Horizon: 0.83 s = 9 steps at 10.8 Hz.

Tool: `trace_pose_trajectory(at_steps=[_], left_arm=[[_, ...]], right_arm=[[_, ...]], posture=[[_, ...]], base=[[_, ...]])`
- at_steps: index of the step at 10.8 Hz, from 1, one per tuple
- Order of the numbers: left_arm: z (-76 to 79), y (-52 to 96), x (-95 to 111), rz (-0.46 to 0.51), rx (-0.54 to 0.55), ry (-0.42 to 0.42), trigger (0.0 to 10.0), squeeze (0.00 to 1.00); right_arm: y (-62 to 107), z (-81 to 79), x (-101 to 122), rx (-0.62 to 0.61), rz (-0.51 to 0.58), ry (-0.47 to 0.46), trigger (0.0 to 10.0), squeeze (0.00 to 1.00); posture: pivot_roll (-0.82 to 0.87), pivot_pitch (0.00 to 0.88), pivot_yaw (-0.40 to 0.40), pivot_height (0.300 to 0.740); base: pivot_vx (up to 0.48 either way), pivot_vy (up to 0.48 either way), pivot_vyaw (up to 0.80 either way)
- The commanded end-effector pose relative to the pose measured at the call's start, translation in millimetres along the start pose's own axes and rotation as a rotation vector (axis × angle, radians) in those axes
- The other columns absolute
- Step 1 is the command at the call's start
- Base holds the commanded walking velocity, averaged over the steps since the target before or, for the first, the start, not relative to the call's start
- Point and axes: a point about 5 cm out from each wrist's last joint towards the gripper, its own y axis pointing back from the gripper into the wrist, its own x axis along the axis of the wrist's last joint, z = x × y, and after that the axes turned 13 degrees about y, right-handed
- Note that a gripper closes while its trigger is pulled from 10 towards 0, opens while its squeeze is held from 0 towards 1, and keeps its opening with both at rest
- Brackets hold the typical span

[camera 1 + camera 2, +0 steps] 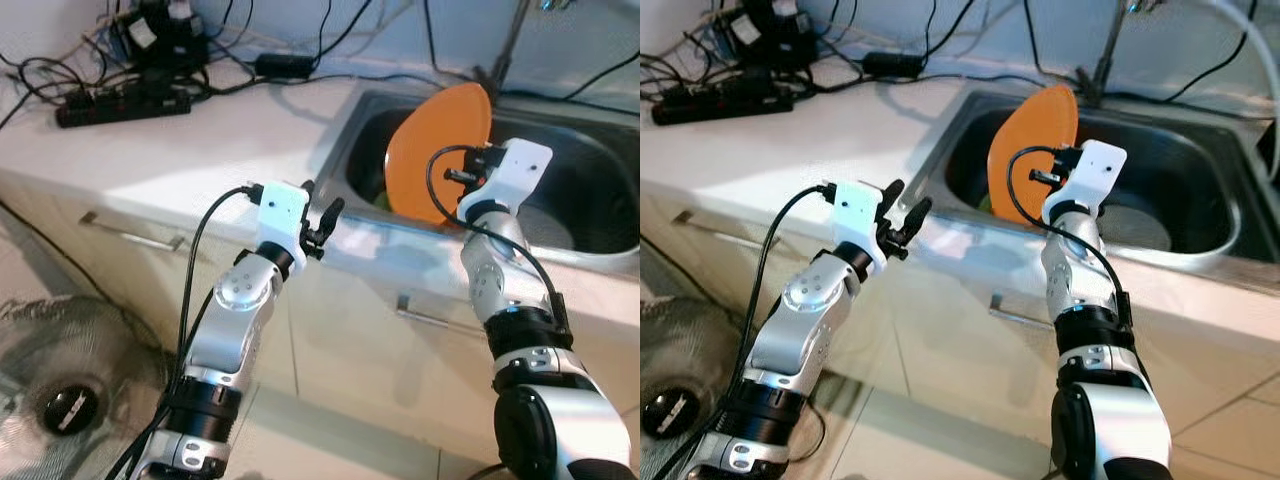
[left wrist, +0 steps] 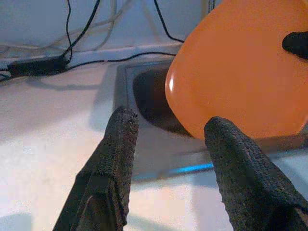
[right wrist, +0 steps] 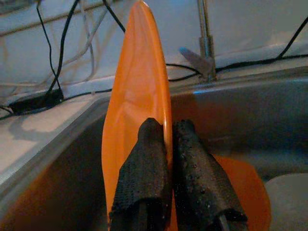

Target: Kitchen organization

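right gripper (image 3: 166,144) pinches upright orange plate (image 1: 437,150) over sink (image 1: 600,215); left gripper (image 2: 168,144) spread.

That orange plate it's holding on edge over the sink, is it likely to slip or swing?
Probably stiff: the orange plate keeps its shape upright. The right gripper pinches only its thin rim, so it may pivot. Its glossy surface looks smooth, perhaps slippery.

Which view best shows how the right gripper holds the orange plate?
The right wrist view: both fingers pinch the orange plate edge-on at its rim. The eye views show the plate's face, upright over the sink; the left wrist view shows its broad face.
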Motion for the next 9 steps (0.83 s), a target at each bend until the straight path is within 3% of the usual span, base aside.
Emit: trace_pose_trajectory(at_steps=[1,4,9], left_arm=[[-1.9,-1.5,4.7,0.015,0.010,-0.005,10.0,0.00],[-1.4,-1.5,6.0,0.023,0.016,-0.005,10.0,0.00],[-3.3,-1.5,6.8,0.021,0.023,-0.001,10.0,0.00]], right_arm=[[-4.2,-2.4,16.1,0.005,0.076,-0.009,10.0,0.00],[-4.7,-3.4,17.1,0.009,0.077,-0.018,10.0,0.00],[-3.2,-5.0,15.6,0.009,0.077,-0.016,10.0,0.00]], posture=[[0.19,0.030,0.008,0.740],[0.20,0.033,0.007,0.740],[0.20,0.043,0.008,0.740]], base=[[0.307,0.000,0.00],[0.321,0.000,-0.42],[0.358,0.000,0.00]])
